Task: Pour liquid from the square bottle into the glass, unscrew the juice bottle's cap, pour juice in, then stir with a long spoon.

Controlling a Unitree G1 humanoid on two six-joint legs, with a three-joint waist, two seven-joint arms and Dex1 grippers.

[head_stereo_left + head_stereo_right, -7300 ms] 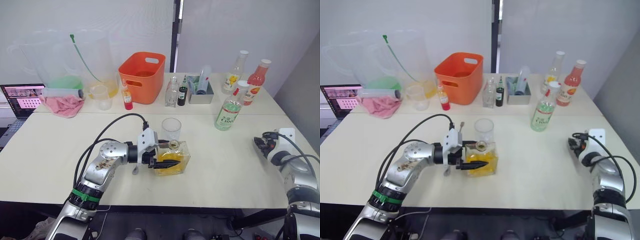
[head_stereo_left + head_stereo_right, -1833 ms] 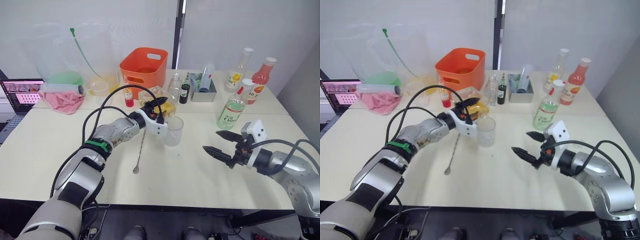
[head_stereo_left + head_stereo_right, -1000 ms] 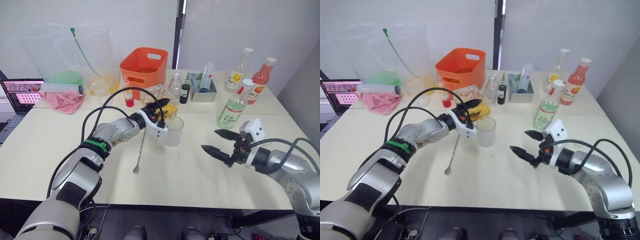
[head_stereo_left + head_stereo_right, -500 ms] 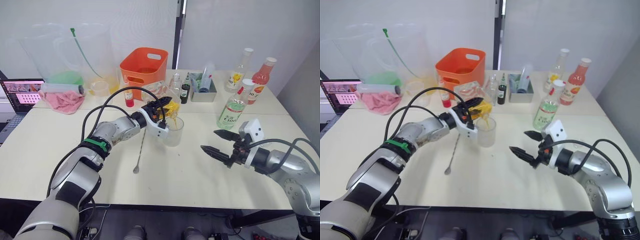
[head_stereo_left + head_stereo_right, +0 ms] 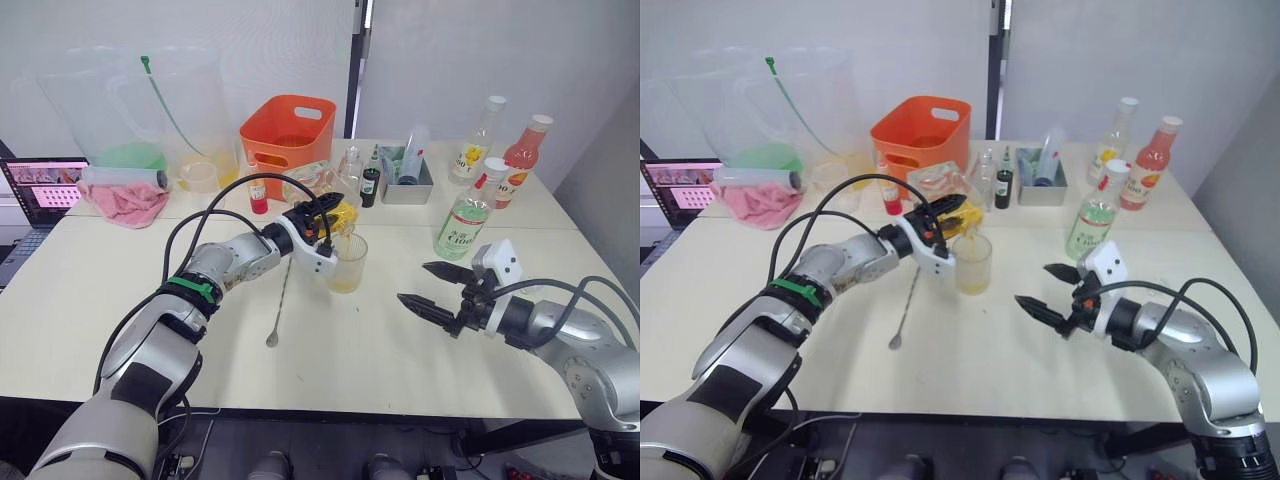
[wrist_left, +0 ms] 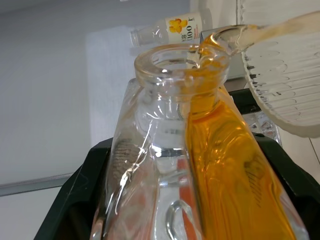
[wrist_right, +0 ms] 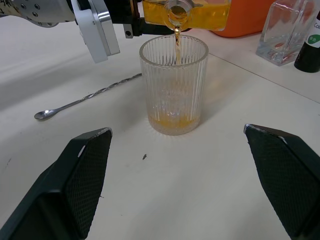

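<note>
The left gripper (image 5: 322, 213) is clamping the square bottle (image 5: 318, 192) and tipping it over the glass (image 5: 347, 263), which is standing near the table's (image 5: 90, 290) centre; a thin stream of the liquid (image 7: 176, 47) is falling into the glass and a shallow golden layer is collecting at its bottom. The right gripper (image 5: 432, 288) is hovering at 3 o'clock from the glass with its fingers spread wide, gripping nothing. The long spoon (image 5: 279, 302) is lying flat at 8 o'clock from the glass, and the juice bottle (image 5: 463, 216), with the cap (image 5: 492, 166) in place, is standing at 2 o'clock. Probable faults: tilting too steeply is likely to throw the stream past the far rim, because the neck is sitting just above the rim with little margin; the bottle's lip could also knock the light glass over. The right wrist view is showing the stream, the fill level and the glass's ribbed wall, which the head views barely resolve. The left wrist view is showing liquid welling at the bottle mouth and both fingers pressing against the flat sides
</note>
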